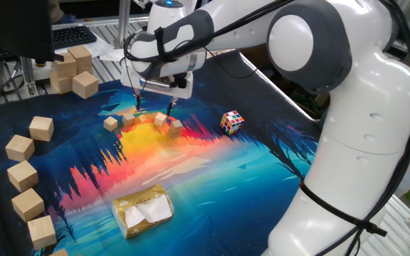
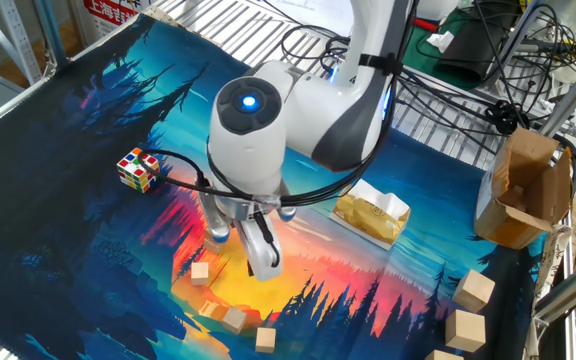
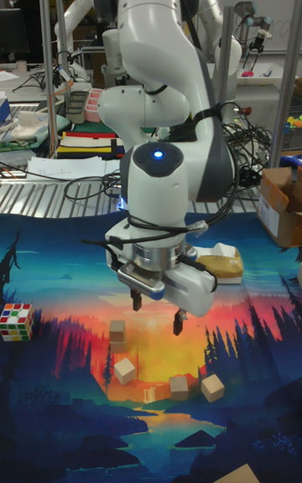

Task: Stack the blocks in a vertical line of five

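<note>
Sunset-printed matting covered the table where the small blocks lay loose near its far edge, none stacked; 5 showed in the tall fixed view. Just above them hung the gripper, fingers spread and holding nothing. A multicoloured puzzle cube sat nearby, larger pale cubes well apart, a tan packet nearer the front. With the cubes crowded together, a descending finger could likely knock a neighbour aside or pinch 2 at once.
</note>
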Robot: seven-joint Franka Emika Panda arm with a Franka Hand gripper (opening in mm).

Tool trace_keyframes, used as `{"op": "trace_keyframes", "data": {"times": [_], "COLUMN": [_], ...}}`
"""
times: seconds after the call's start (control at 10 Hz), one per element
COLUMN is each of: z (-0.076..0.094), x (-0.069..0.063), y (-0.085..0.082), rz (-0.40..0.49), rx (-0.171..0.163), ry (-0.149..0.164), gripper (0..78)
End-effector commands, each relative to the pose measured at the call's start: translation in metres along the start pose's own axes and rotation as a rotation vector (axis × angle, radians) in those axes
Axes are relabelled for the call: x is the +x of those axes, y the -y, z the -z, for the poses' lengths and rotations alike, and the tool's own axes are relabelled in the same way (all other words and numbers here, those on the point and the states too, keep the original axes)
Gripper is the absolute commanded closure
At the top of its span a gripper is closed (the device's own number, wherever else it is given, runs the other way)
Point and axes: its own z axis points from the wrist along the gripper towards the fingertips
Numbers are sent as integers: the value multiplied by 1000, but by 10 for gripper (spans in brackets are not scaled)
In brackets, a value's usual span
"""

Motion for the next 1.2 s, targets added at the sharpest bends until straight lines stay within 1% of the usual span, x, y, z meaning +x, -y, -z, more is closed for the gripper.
{"op": "trace_keyframes", "data": {"times": [0.1,0.2,0.3,0.5,0.6,0.7,0.8,0.9,1.1,1.2], "z": [1,1,1,1,1,1,1,1,3,6], "x": [-1,-1,-1,-1,-1,-1,-1,0,4,4], "y": [0,0,0,0,0,0,0,-1,-18,-29], "rz": [18,18,70,108,94,94,56,32,-5,-20], "rx": [-18,-18,-21,-20,-11,-14,-38,-37,-35,-34], "ry": [38,38,33,27,25,18,11,16,11,11], "gripper": [1,1,1,1,1,1,1,1,1,1]}}
